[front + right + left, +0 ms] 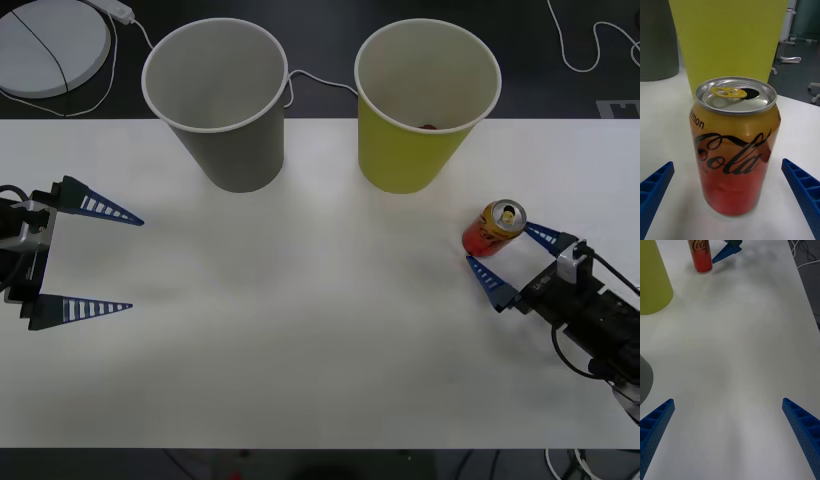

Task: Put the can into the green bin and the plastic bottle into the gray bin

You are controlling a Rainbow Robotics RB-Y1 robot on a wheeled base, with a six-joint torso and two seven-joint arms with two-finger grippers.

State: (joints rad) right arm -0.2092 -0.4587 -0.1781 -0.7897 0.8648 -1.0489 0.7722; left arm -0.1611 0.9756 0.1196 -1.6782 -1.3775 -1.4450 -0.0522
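Near the worktop's [320,330] right edge, the can [493,227] stands upright between the spread jaws of the right gripper [510,254], bracketed for grasping, short of the green bin [415,140] at the far edge; the left gripper [105,258] idles open at the left edge.

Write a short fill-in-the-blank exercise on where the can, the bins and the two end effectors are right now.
1. The can stands upright between the open fingers of the ____ end effector.
2. The bin nearest the can is the ____ bin.
3. The left end effector waits open over the table, on the same side as the ____ bin.
4. The can's top has been ____.

Missing words: right; green; gray; opened
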